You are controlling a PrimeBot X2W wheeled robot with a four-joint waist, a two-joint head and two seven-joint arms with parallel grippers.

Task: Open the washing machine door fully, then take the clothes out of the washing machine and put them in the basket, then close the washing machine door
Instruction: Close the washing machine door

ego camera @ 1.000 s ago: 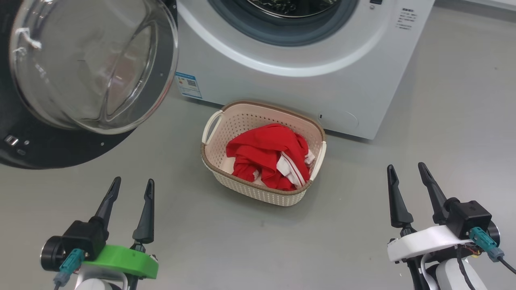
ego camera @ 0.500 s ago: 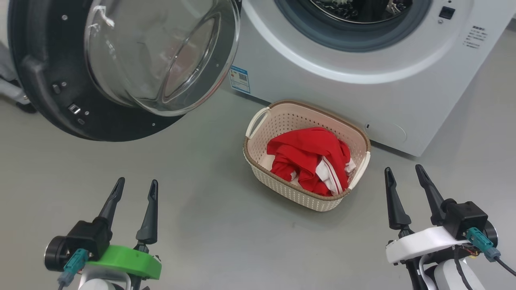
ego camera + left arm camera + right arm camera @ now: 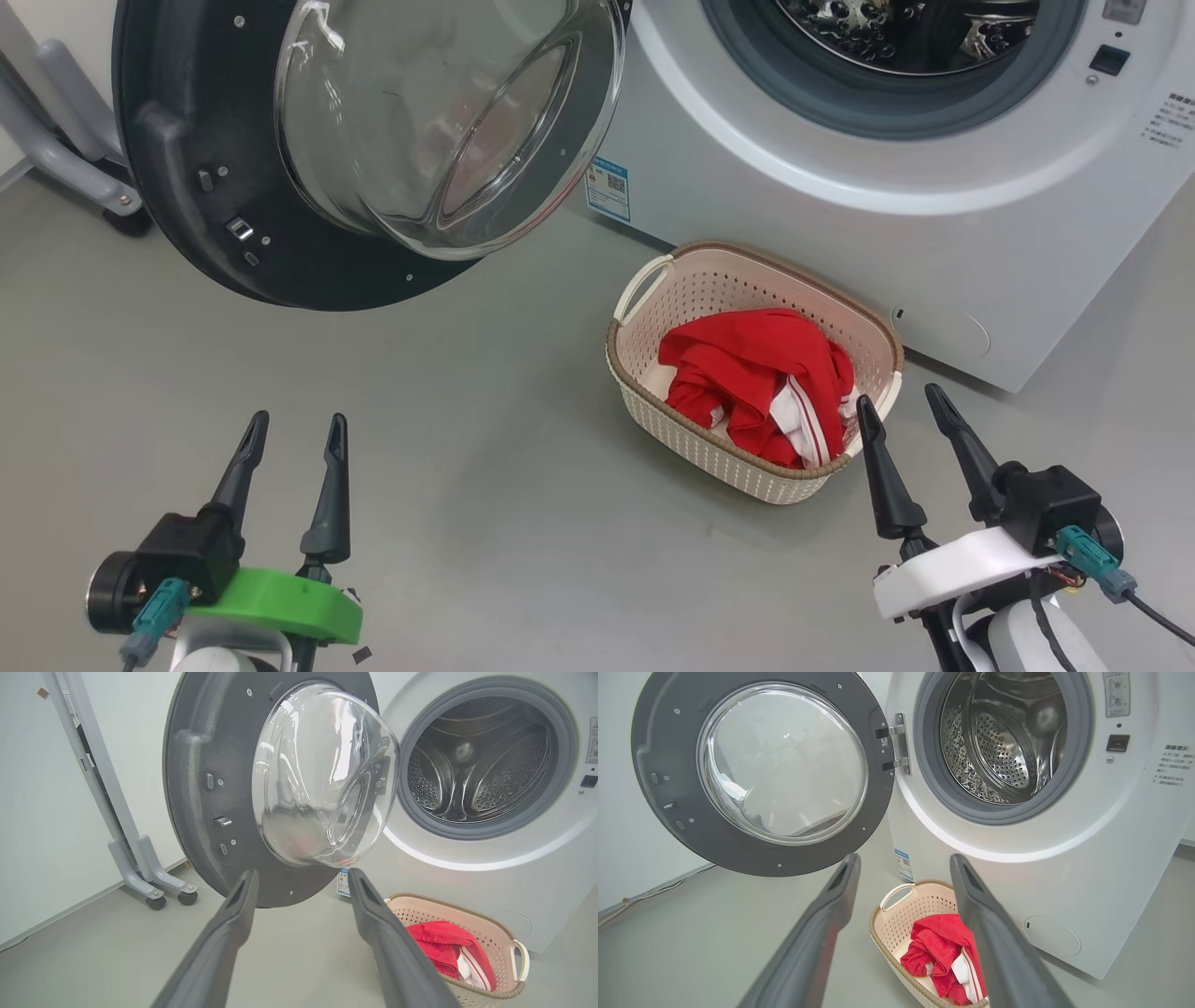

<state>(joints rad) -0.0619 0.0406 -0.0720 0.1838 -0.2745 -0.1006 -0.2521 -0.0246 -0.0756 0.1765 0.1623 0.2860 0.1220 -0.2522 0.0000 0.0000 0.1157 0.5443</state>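
The washing machine door (image 3: 215, 187) hangs swung wide open to the left of the white washing machine (image 3: 840, 215); its glass bowl (image 3: 322, 779) bulges toward me. Inside the grey-rimmed mouth the steel drum (image 3: 999, 742) holds no fabric that I can see. The red and white clothes (image 3: 761, 383) lie bunched in the cream basket (image 3: 653, 411) on the floor in front of the machine. My left gripper (image 3: 294, 425) stands open over bare floor at the lower left. My right gripper (image 3: 901, 397) stands open just right of the basket, nothing between its fingers.
A grey wheeled stand (image 3: 75, 159) stands at the far left behind the door, beside a white wall (image 3: 42, 812). Grey floor (image 3: 467, 448) lies open between my grippers. A blue sticker (image 3: 607, 189) marks the machine's lower left corner.
The head camera has swung left and up, shifting the door, machine and basket rightward in view. Both grippers stay open and hold nothing.
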